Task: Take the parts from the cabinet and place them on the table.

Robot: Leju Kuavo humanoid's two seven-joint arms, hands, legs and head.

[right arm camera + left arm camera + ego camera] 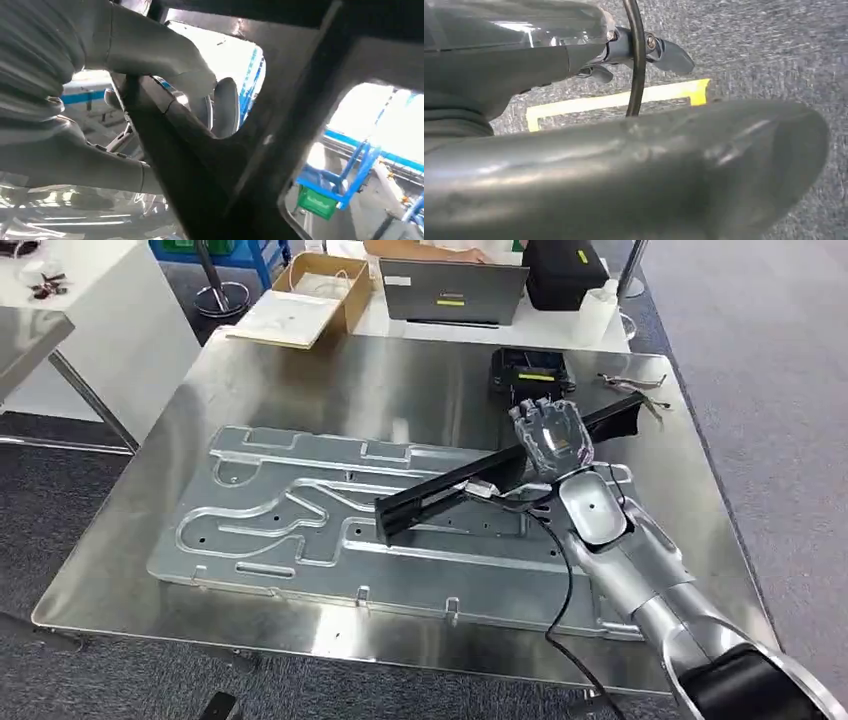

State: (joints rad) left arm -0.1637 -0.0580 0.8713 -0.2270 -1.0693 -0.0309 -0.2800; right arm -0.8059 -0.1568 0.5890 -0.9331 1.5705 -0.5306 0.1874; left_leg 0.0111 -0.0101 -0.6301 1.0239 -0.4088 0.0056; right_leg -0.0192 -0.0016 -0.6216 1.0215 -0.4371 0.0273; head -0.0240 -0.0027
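A long black bar-shaped part (450, 495) hangs slanted over the steel table (330, 380), one end low near the middle, the other toward the far right. My right hand (548, 436) grips it near its middle, fingers wrapped round it. Up close in the right wrist view, the black part (210, 170) runs through the hand (150, 55), thumb and fingers closed on it. Under the bar lies a large pressed metal panel (280, 525), flat on the table. My left hand (624, 55) hangs over the grey floor with its fingers open, holding nothing.
A small black part (532, 370) and a thin metal tool (635, 385) lie at the table's far right. Behind the table stand a laptop (452, 290), an open cardboard box (322, 285) and a white bottle (592, 318). Yellow floor tape (614, 100) shows below my left hand.
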